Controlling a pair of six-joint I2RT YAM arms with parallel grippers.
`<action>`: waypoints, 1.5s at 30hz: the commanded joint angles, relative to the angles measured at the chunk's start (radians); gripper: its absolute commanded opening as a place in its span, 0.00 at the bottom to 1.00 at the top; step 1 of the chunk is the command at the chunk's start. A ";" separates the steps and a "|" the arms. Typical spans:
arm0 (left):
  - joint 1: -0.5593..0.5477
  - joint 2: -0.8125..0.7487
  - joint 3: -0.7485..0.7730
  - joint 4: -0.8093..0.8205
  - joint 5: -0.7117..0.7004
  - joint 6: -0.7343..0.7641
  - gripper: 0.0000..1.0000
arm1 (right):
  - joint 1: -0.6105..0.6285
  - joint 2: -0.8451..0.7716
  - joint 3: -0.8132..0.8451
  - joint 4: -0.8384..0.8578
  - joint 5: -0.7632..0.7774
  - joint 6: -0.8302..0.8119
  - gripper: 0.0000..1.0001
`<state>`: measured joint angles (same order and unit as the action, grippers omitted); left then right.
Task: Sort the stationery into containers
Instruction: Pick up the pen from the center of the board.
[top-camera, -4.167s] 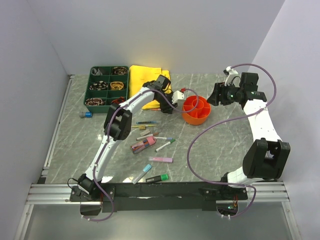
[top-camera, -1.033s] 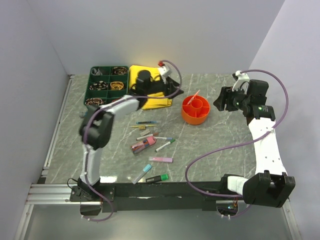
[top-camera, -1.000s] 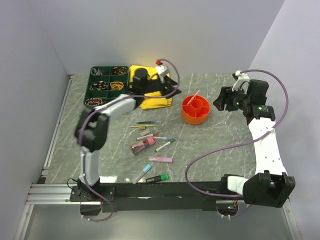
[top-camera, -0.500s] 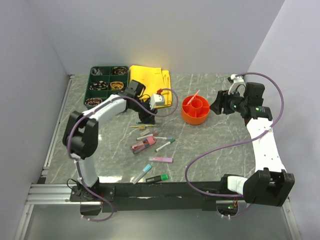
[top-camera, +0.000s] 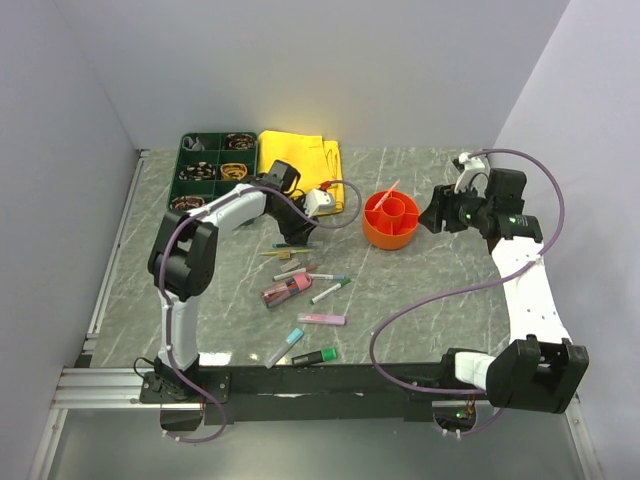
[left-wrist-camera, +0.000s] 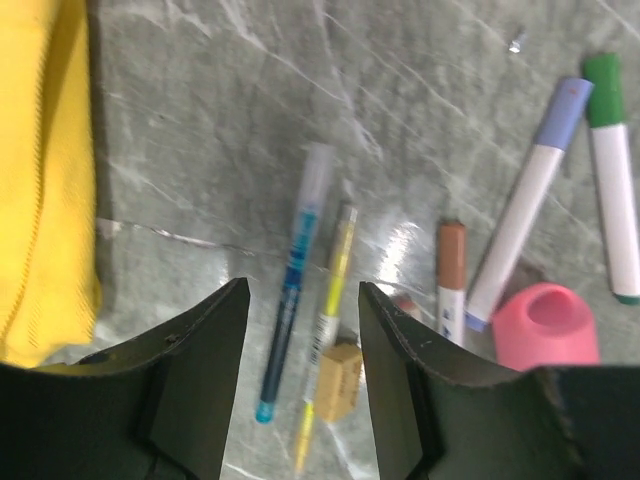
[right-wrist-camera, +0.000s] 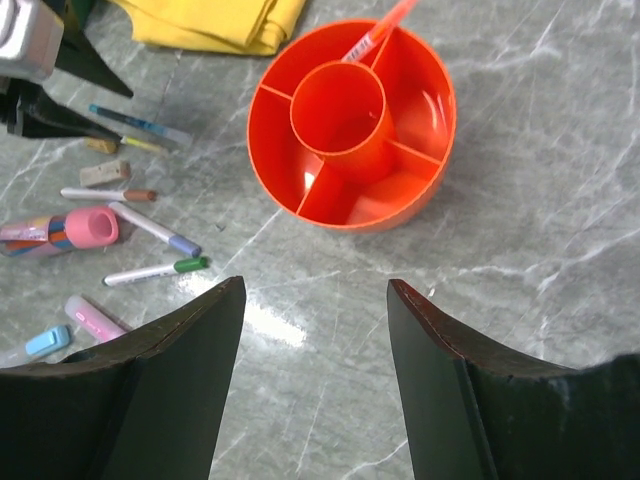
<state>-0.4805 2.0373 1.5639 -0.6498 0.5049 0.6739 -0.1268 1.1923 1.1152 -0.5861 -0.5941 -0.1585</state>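
Left fingers (left-wrist-camera: 225, 320) open, empty, straddling the blue pen (left-wrist-camera: 291, 320) on the desk (left-wrist-camera: 200, 120). The yellow pen (left-wrist-camera: 330, 300) lies just beside it, so closing may pinch both or flick one away. Right fingers (right-wrist-camera: 215, 320) open, empty, near the orange pot (right-wrist-camera: 415, 105).

Left of the blue pen (left-wrist-camera: 292, 290), the yellow cloth (left-wrist-camera: 40, 180) runs off the picture's edge. Right of the pen, a green-capped marker (left-wrist-camera: 610, 170) is clipped by the edge. The pink cap (left-wrist-camera: 545, 325) there is partly hidden behind the left gripper (left-wrist-camera: 302, 290), and a pale speck (left-wrist-camera: 516, 42) is too small to identify.
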 joint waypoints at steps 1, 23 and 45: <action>-0.013 0.052 0.088 0.001 -0.016 0.026 0.53 | 0.006 -0.025 -0.012 0.019 0.004 -0.015 0.67; -0.030 0.205 0.171 -0.086 -0.029 0.078 0.42 | 0.006 -0.013 -0.011 0.017 0.045 -0.023 0.67; -0.017 0.051 0.492 0.074 0.482 0.015 0.01 | 0.006 -0.002 -0.003 0.043 0.063 -0.006 0.66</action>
<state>-0.5022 2.2147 2.0529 -0.9184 0.7349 0.8036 -0.1268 1.1938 1.0958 -0.5880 -0.5381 -0.1730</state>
